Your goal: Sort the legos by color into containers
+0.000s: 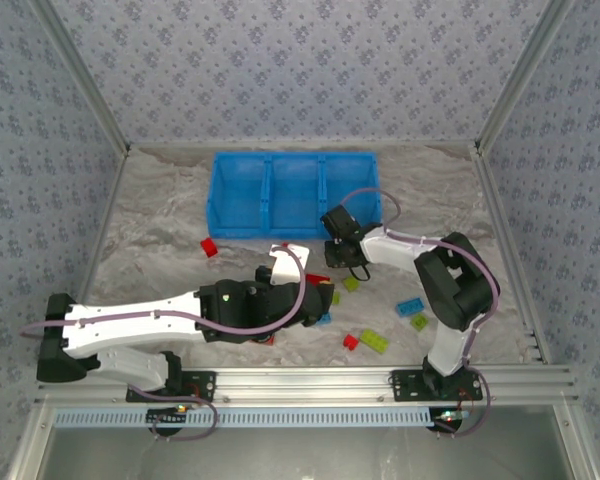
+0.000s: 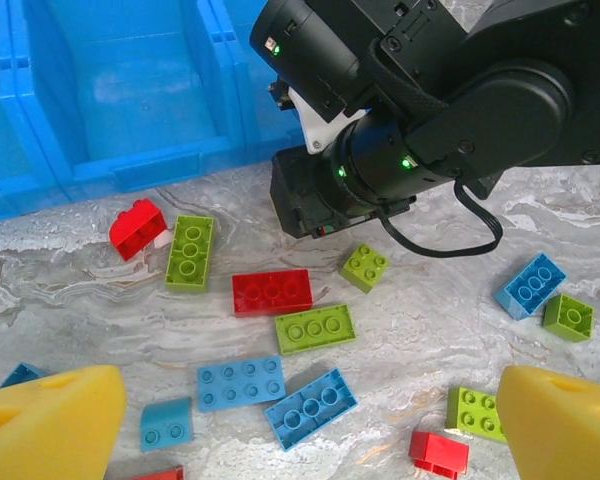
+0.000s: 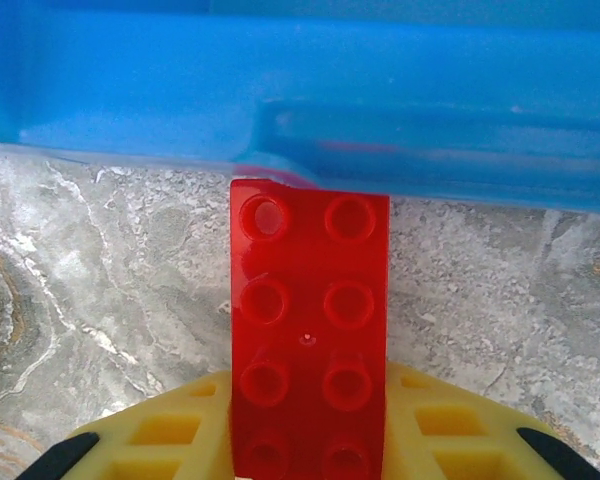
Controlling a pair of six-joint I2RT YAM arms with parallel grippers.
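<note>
the right gripper (image 3: 310, 395) sets its yellow jaws against the long sides of a red brick (image 3: 308, 300) and looks to have it gripped. the brick's far end points at the front wall of the blue bin (image 3: 130, 90), just short of it. the brick looks light, stiff and slick, so those flat sides seem the sound hold. the left gripper (image 2: 305, 410) gapes wide and empty over loose legos (image 2: 315, 328) in front of the bin.

One blue bin (image 1: 250, 226) has three compartments (image 1: 294, 190) side by side. In front of the bin, the left wrist view shows five green legos (image 2: 315, 328), five light blue legos (image 2: 239, 382) and four red legos (image 2: 271, 292), one blue and one red cut off at the edge.
</note>
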